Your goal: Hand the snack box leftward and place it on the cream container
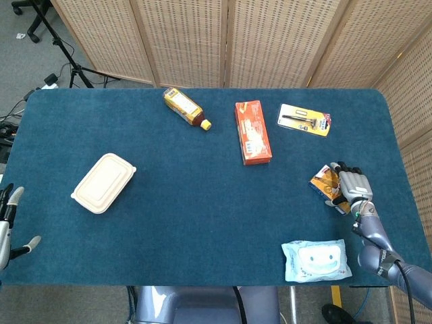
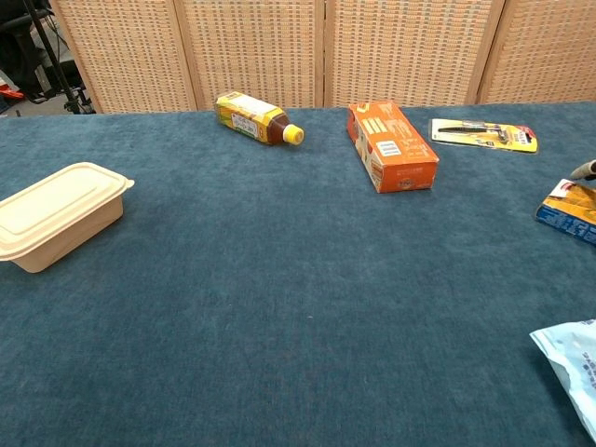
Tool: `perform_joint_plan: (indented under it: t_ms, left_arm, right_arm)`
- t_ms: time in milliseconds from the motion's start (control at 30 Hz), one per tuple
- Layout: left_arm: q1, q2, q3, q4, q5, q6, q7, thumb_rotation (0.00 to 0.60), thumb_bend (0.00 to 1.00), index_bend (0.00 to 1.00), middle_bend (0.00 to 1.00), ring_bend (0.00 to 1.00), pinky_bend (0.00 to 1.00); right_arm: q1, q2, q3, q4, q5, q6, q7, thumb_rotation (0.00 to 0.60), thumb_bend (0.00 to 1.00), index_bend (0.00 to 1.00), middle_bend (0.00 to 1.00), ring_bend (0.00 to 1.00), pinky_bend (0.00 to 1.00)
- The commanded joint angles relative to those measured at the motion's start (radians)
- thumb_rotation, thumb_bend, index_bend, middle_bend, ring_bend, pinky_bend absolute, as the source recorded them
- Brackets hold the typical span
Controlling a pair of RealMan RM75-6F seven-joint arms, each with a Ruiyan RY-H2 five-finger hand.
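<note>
Head and chest views of a blue cloth table (image 1: 202,223). The snack box (image 1: 326,187), a small blue and orange pack, lies at about 3 o'clock from the table's centre, close to the right edge; in the chest view only its left end (image 2: 570,209) shows at the frame's right margin. The right hand (image 1: 352,187) rests over the box's right half with its fingers (image 1: 342,177) draped on the pack's top; whether they clamp it or merely lie on it cannot be told. In the chest view a single pale fingertip (image 2: 585,169) shows just above the box.

The left hand (image 1: 7,223) hovers over the table at 8 o'clock, just inside the left edge, with its fingers apart and nothing between them.

The cream container (image 1: 103,182), lidded and rectangular, sits at 9 o'clock, well apart from the snack box; in the chest view it stands near the left margin (image 2: 56,214).

Other items: a bottle of brown drink with a yellow cap (image 1: 183,107) lies on its side at 11 o'clock; an orange carton (image 1: 252,131) lies flat at 1 o'clock, with its long axis running toward 12; a yellow blister card holding a dark tool (image 1: 304,119) lies at 2 o'clock, near the far edge; a pack of wet wipes (image 1: 315,260) lies at 5 o'clock, near the front edge, just below the right forearm. Woven folding screens (image 1: 270,40) stand behind the table.
</note>
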Motion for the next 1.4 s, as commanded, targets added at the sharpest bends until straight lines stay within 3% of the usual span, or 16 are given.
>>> perform_joint_plan:
  t_ms: [33, 100, 233, 333, 400, 533, 733, 933, 1000, 1033, 1067, 1100, 1167, 1233, 1400]
  left_arm:
    - [0.001, 0.001, 0.0, 0.001, -0.002, 0.0, -0.002, 0.6, 0.0, 0.0, 0.0, 0.0, 0.0]
    - [0.0, 0.002, -0.001, 0.001, -0.004, -0.001, -0.004, 0.6, 0.0, 0.0, 0.0, 0.0, 0.0]
    - [-0.001, 0.003, -0.001, 0.0, -0.005, -0.003, -0.006, 0.6, 0.0, 0.0, 0.0, 0.0, 0.0]
    - [0.0, 0.004, 0.0, -0.002, -0.004, -0.002, -0.009, 0.6, 0.0, 0.0, 0.0, 0.0, 0.0]
    - [0.0, 0.004, 0.0, -0.003, -0.004, -0.002, -0.011, 0.6, 0.0, 0.0, 0.0, 0.0, 0.0]
    - [-0.001, 0.005, 0.001, -0.004, -0.002, -0.004, -0.015, 0.6, 0.0, 0.0, 0.0, 0.0, 0.0]
    - [0.001, 0.019, 0.001, -0.006, -0.003, -0.003, -0.046, 0.6, 0.0, 0.0, 0.0, 0.0, 0.0]
    - [0.002, 0.034, -0.004, -0.004, -0.011, -0.005, -0.083, 0.6, 0.0, 0.0, 0.0, 0.0, 0.0]
    - [0.002, 0.041, -0.006, -0.002, -0.016, -0.01, -0.1, 0.6, 0.0, 0.0, 0.0, 0.0, 0.0]
    - [0.002, 0.045, -0.007, -0.001, -0.017, -0.011, -0.108, 0.6, 0.0, 0.0, 0.0, 0.0, 0.0]
    - [0.003, 0.049, -0.008, 0.001, -0.021, -0.011, -0.122, 0.6, 0.0, 0.0, 0.0, 0.0, 0.0]
    - [0.005, 0.054, -0.007, 0.003, -0.022, -0.013, -0.137, 0.6, 0.0, 0.0, 0.0, 0.0, 0.0]
    - [0.004, 0.06, -0.004, 0.007, -0.019, -0.018, -0.152, 0.6, 0.0, 0.0, 0.0, 0.0, 0.0]
    - [0.005, 0.065, -0.001, 0.01, -0.017, -0.022, -0.164, 0.6, 0.0, 0.0, 0.0, 0.0, 0.0]
    - [0.005, 0.073, 0.002, 0.012, -0.013, -0.024, -0.181, 0.6, 0.0, 0.0, 0.0, 0.0, 0.0]
  right_arm:
    - [-0.029, -0.068, 0.021, 0.085, -0.196, 0.112, 0.14, 0.6, 0.02, 0.42, 0.58, 0.66, 0.5]
    - [-0.038, -0.079, 0.024, 0.099, -0.26, 0.149, 0.201, 0.6, 0.14, 0.54, 0.69, 0.75, 0.58]
    - [-0.045, -0.069, 0.022, 0.088, -0.362, 0.199, 0.292, 0.6, 0.26, 0.57, 0.7, 0.76, 0.6]
    - [-0.05, -0.016, 0.012, 0.005, -0.489, 0.279, 0.368, 0.6, 0.3, 0.57, 0.7, 0.77, 0.6]
    - [-0.044, 0.041, 0.009, -0.106, -0.607, 0.359, 0.421, 0.6, 0.34, 0.57, 0.7, 0.77, 0.6]
    - [-0.015, 0.103, 0.009, -0.229, -0.711, 0.399, 0.421, 0.6, 0.36, 0.57, 0.7, 0.78, 0.6]
    - [0.085, 0.091, 0.059, -0.358, -0.67, 0.299, 0.247, 0.6, 0.36, 0.57, 0.7, 0.78, 0.6]
    - [0.167, 0.001, 0.094, -0.422, -0.564, 0.228, 0.058, 0.6, 0.36, 0.57, 0.7, 0.78, 0.6]
    - [0.201, -0.06, 0.097, -0.426, -0.508, 0.21, -0.043, 0.6, 0.27, 0.56, 0.68, 0.77, 0.6]
    - [0.213, -0.087, 0.096, -0.425, -0.482, 0.205, -0.082, 0.6, 0.2, 0.51, 0.63, 0.74, 0.57]
    - [0.229, -0.128, 0.085, -0.424, -0.443, 0.193, -0.138, 0.6, 0.09, 0.36, 0.47, 0.59, 0.48]
    - [0.245, -0.145, 0.046, -0.424, -0.387, 0.148, -0.222, 0.6, 0.01, 0.19, 0.27, 0.35, 0.33]
    - [0.261, -0.157, 0.039, -0.447, -0.3, 0.169, -0.342, 0.6, 0.0, 0.01, 0.02, 0.04, 0.08]
    - [0.263, -0.161, 0.035, -0.472, -0.273, 0.22, -0.416, 0.6, 0.0, 0.0, 0.0, 0.0, 0.01]
    - [0.228, -0.076, 0.029, -0.614, -0.258, 0.301, -0.446, 0.6, 0.0, 0.0, 0.0, 0.0, 0.0]
